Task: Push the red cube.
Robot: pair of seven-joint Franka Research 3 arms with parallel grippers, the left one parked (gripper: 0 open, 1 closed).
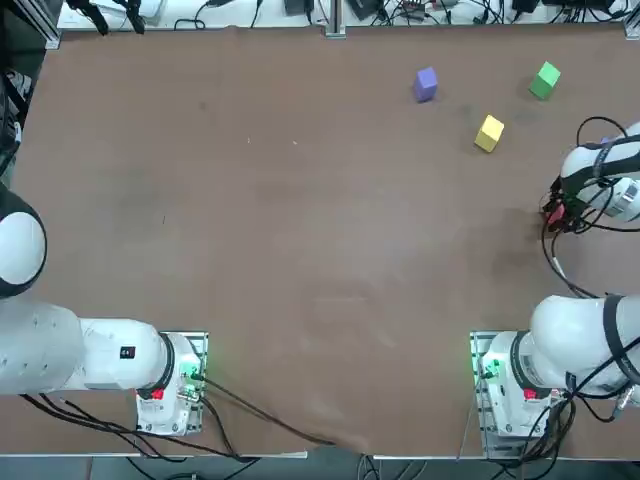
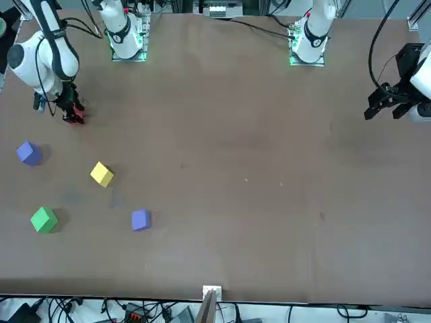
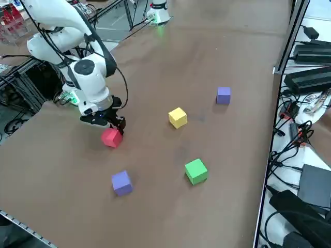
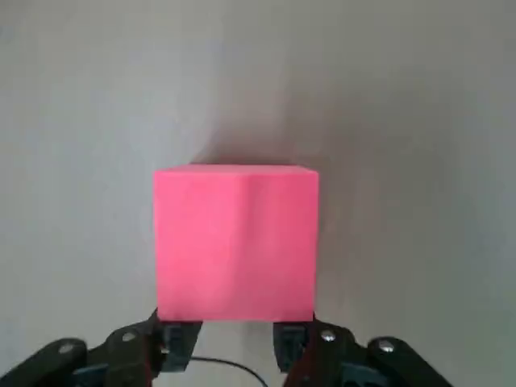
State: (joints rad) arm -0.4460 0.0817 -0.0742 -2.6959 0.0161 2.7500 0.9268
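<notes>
- The red cube (image 3: 112, 137) rests on the brown table (image 1: 270, 220), toward its edge on the robot's right and roughly midway between the edge carrying the arm bases and the far edge.
- The right gripper (image 4: 235, 343) is down at the red cube, on the side toward the robot's left. Its two fingers are spread, with a gap showing between the tips, and pinch nothing.
- The red cube is in front of the fingertips (image 4: 179, 347), not between them. It is wider than the gap, and its near face appears to touch both tips.
- The right arm (image 3: 92, 77) reaches out over the table's right-hand part and bends down to the gripper, partly hiding the cube from overhead.
- The yellow cube (image 1: 489, 133) lies nearer the far edge than the red cube and a little toward the robot's left.
- The green cube (image 1: 545, 80) is farther out still, toward the far edge and the right-hand side.
- One purple-blue cube (image 1: 426, 84) sits near the far edge, to the left of the yellow and green cubes.
- Another purple-blue cube (image 3: 122, 183) lies closer to the right-hand edge than the red cube; from overhead the arm mostly covers it.
- All four of these other cubes stand apart from the gripper and from one another.
</notes>
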